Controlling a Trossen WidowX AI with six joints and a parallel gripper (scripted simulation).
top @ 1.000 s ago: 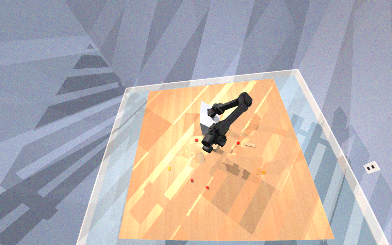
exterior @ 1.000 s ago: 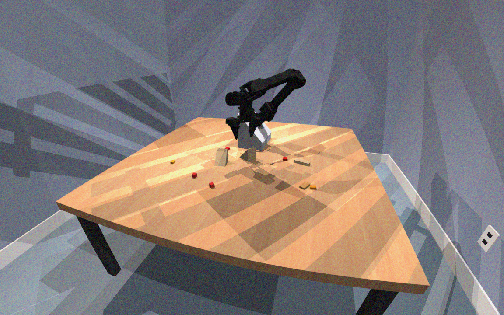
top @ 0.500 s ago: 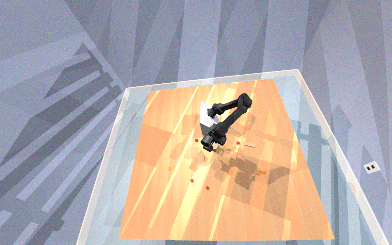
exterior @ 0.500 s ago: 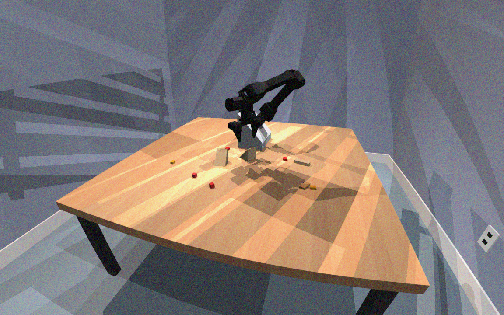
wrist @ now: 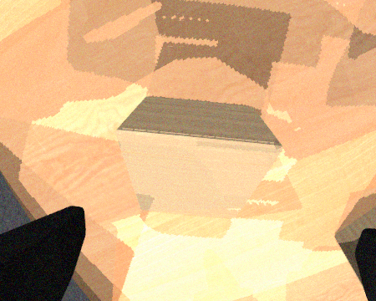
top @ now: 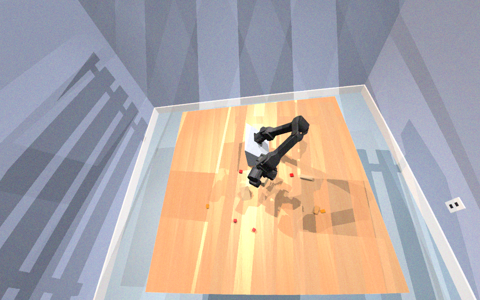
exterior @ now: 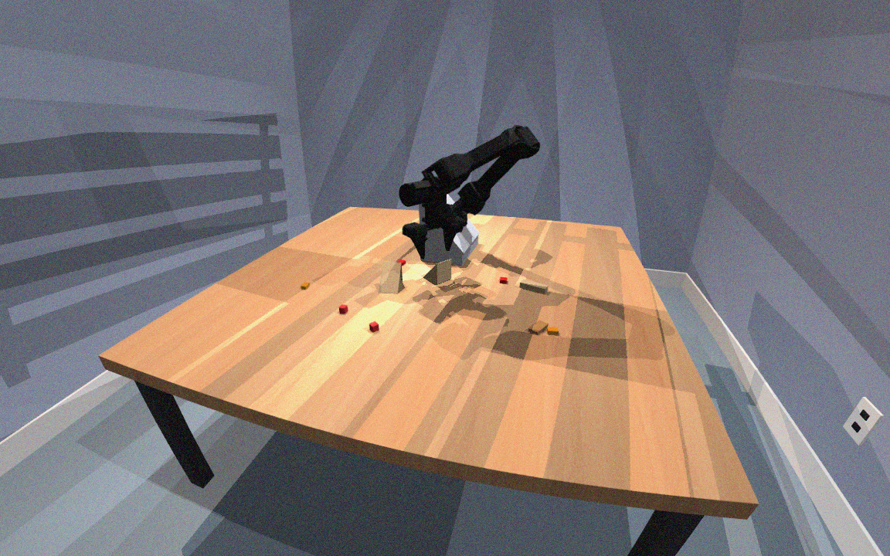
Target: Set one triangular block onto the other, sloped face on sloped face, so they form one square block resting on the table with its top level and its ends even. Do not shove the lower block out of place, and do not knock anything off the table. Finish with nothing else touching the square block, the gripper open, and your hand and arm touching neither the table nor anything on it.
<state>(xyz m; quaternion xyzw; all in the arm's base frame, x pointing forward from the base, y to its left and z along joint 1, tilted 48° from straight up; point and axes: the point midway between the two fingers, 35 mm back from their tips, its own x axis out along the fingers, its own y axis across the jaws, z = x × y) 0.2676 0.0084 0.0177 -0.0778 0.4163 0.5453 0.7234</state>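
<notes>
One beige triangular block (exterior: 439, 271) (wrist: 200, 171) stands on the table below my gripper, its dark triangular end showing in the exterior view. In the wrist view it is centred ahead of the fingers, with a dark face behind a pale one. The other triangular block (top: 245, 193) (exterior: 392, 278) (wrist: 365, 217) stands apart from it, to its left in the exterior view, and partly shows behind the right finger in the wrist view. My gripper (exterior: 435, 253) (wrist: 228, 236) is open and empty, above the first block. In the top view the arm hides its fingertips and most of that block.
The grey arm base (top: 252, 147) (exterior: 465, 238) stands close behind the blocks. Several red cubes lie around, one (top: 240, 171) (exterior: 400, 262) near the base. A beige strip (top: 306, 178) (exterior: 533, 286), a brown block (top: 316, 210) (exterior: 538, 327) and an orange piece (top: 322, 211) (exterior: 552, 330) lie right.
</notes>
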